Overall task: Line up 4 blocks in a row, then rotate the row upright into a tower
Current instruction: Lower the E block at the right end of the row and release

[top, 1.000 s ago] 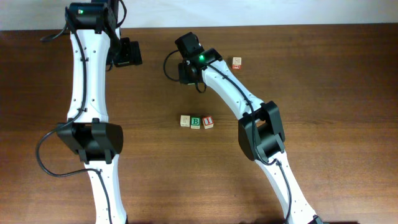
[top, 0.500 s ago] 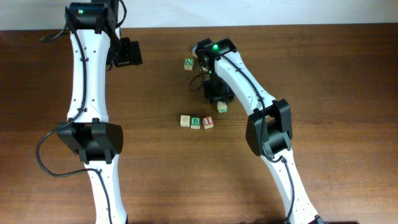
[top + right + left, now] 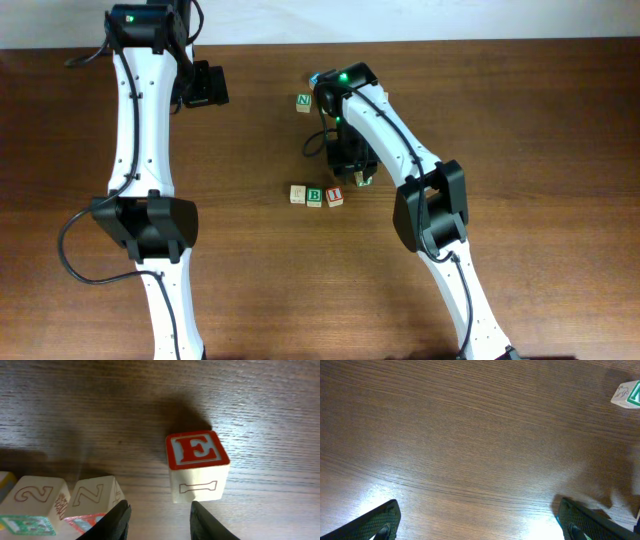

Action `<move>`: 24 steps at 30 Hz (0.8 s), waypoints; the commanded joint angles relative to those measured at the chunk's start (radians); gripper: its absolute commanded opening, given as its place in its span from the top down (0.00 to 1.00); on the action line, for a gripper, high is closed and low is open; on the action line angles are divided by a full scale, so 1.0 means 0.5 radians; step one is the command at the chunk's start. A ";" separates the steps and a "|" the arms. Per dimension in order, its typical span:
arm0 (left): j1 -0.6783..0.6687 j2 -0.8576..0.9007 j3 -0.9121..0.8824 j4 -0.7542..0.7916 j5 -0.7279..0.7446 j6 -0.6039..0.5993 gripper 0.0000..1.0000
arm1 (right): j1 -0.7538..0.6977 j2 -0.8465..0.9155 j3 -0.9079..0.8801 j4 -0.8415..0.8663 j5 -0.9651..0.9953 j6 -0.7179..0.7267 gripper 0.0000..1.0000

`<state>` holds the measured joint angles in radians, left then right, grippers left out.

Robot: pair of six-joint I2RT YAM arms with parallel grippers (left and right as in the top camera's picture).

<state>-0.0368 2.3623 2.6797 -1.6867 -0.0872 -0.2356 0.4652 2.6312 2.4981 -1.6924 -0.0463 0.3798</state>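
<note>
My right hand [image 3: 159, 517] hangs right over the red E block [image 3: 197, 455], fingers apart and gripping nothing; the block stands upright on the table [image 3: 520, 120] just past my fingertips, E facing the back. It sits just right of, and slightly farther back than, the row of 3: the pale block [image 3: 297, 195], the green B block [image 3: 315, 196] and the red-lettered block [image 3: 334, 197], which touch side by side. I judge the E block's turn done or nearly so, with only my pulling clear left for it. Whether the 3 in the row are already turned I cannot tell, so up to 3 may remain. My left hand [image 3: 480, 527] waits wide open and empty at the far left, near the green N cube [image 3: 303, 102].
</note>
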 commanded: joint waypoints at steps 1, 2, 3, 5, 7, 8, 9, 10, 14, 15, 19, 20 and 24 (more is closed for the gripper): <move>-0.003 -0.009 0.014 -0.002 -0.030 -0.005 0.01 | 0.011 0.018 -0.014 0.005 0.389 -0.034 0.60; -0.003 -0.009 0.014 -0.002 -0.030 -0.005 0.01 | 0.011 0.018 -0.014 0.009 0.434 -0.073 0.60; -0.003 -0.009 0.014 -0.002 -0.030 -0.005 0.01 | 0.010 0.018 -0.014 0.018 0.447 -0.148 0.60; -0.003 -0.009 0.014 -0.002 -0.030 -0.005 0.01 | 0.008 0.018 -0.014 0.031 0.448 -0.192 0.60; -0.003 -0.009 0.014 -0.002 -0.030 -0.005 0.01 | 0.008 0.018 -0.014 0.066 0.441 -0.193 0.60; -0.003 -0.009 0.014 -0.002 -0.030 -0.005 0.01 | 0.008 0.018 -0.014 0.086 0.422 -0.192 0.60; -0.003 -0.009 0.014 -0.002 -0.030 -0.005 0.01 | 0.008 0.018 -0.014 0.101 0.407 -0.193 0.60; -0.003 -0.009 0.014 -0.002 -0.030 -0.005 0.01 | 0.008 0.019 -0.015 0.118 0.382 -0.193 0.61; -0.003 -0.009 0.014 -0.002 -0.030 -0.006 0.01 | 0.008 0.021 -0.016 0.168 0.311 -0.191 0.62; -0.003 -0.009 0.014 -0.002 -0.030 -0.005 0.01 | 0.008 0.021 -0.016 0.168 0.310 -0.189 0.62; -0.003 -0.009 0.014 -0.002 -0.030 -0.005 0.01 | 0.008 0.021 -0.016 0.112 0.313 -0.111 0.66; -0.003 -0.009 0.014 -0.002 -0.030 -0.005 0.01 | 0.008 0.021 -0.016 0.099 0.312 -0.095 0.66; -0.002 -0.009 0.014 -0.002 -0.030 -0.005 0.01 | 0.008 0.021 -0.016 0.085 0.313 -0.082 0.66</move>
<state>-0.0368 2.3623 2.6797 -1.6867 -0.0872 -0.2356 0.4702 2.6312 2.4981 -1.6459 0.1116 0.3149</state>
